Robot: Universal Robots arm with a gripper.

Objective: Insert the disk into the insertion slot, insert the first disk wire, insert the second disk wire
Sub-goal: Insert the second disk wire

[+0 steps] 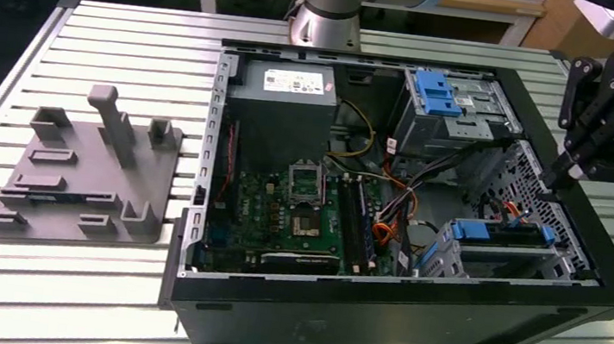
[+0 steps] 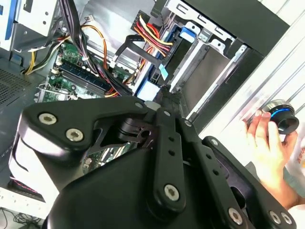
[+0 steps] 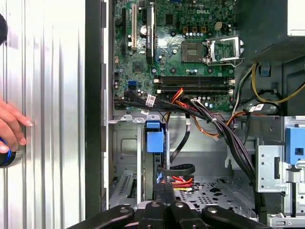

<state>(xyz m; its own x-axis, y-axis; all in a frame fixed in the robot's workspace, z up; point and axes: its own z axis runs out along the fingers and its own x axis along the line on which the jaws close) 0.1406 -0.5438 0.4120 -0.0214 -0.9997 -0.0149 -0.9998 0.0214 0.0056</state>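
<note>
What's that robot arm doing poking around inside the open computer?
A robot arm's gripper is reaching into an open computer case lying on a slatted metal table. Its fingertips are pressed together right by the disk, which already sits with its blue carrier in the insertion slot at the case's corner. Loose wires hang beside the disk. A person's hand rests on a knob-like controller at the table's edge. A grey fixture plate lies beside the case.

The black hand [image 2: 162, 95] reaches into the case beside the cage [image 2: 209, 76]; a person's fingers [image 2: 262, 138] hold a knob [image 2: 283, 117].
</note>
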